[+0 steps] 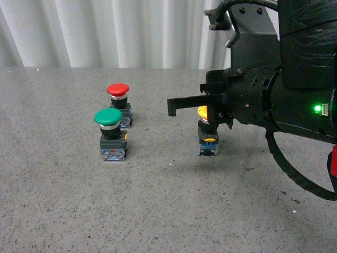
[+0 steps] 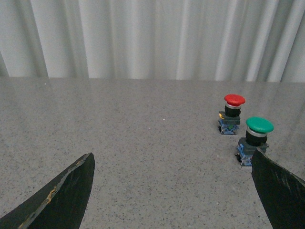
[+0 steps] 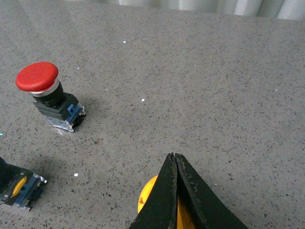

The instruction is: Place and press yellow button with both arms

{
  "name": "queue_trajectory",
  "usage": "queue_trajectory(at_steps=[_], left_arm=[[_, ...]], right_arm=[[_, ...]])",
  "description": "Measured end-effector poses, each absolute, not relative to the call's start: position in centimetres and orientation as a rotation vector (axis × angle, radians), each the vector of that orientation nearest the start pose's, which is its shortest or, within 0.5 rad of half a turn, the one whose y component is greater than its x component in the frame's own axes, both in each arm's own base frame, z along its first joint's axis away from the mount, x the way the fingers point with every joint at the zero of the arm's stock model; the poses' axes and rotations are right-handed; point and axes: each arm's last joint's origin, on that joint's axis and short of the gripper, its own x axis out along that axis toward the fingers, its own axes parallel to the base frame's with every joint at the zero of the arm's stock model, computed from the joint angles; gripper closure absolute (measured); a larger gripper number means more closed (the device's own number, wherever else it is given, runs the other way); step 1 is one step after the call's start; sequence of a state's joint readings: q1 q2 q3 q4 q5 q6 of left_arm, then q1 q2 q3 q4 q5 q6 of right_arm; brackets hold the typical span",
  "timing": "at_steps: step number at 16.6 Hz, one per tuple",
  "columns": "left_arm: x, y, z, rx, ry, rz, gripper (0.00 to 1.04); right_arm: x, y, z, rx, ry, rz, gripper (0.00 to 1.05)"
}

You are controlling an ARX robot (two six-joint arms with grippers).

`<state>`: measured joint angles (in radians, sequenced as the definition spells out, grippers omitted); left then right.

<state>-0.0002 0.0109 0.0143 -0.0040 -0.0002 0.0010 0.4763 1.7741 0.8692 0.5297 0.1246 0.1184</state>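
Noting the layout first: your yellow button [image 1: 208,138] stands upright on the grey speckled table [image 1: 168,211], right of centre in the front view. It is well apart from the green button [image 1: 111,133] and the red button [image 1: 118,100], which stand near each other further left, red behind green. A broad strip of bare tabletop lies between the yellow button and that pair, and more bare surface runs toward the camera. The table's far edge meets the white curtain [image 1: 105,31]. Your right gripper [image 1: 171,108] reaches in from the right with its 2 fingers pressed flat together and nothing between them. They lie directly over the yellow cap; you cannot tell whether they touch it. The gripper hides most of that cap in both the front and right wrist views. Your left gripper [image 2: 171,155] hangs over the table with its 2 fingers spread wide, gripping nothing; 1 finger overlaps a corner of the green button's base. The right wrist view cuts off the green button, showing only its base.
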Motion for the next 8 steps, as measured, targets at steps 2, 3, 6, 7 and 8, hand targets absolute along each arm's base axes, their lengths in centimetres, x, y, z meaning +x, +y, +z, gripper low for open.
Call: queue_trajectory(at_steps=[2, 3, 6, 7, 8], left_arm=[[9.75, 0.00, 16.72, 0.001, 0.001, 0.000, 0.07], [9.75, 0.00, 16.72, 0.001, 0.000, 0.000, 0.07], [9.75, 0.00, 16.72, 0.001, 0.000, 0.000, 0.07], [9.75, 0.00, 16.72, 0.001, 0.001, 0.000, 0.07], [9.75, 0.00, 16.72, 0.001, 0.000, 0.000, 0.07]], right_arm=[[32.44, 16.27, 16.38, -0.001, 0.398, 0.320, 1.03], [32.54, 16.11, 16.29, -0.001, 0.400, 0.314, 1.03], [32.56, 16.11, 15.98, -0.005, 0.413, 0.311, 1.03], [32.57, 16.11, 15.85, -0.007, 0.418, 0.309, 1.03], [32.58, 16.11, 15.75, -0.009, 0.422, 0.307, 1.03]])
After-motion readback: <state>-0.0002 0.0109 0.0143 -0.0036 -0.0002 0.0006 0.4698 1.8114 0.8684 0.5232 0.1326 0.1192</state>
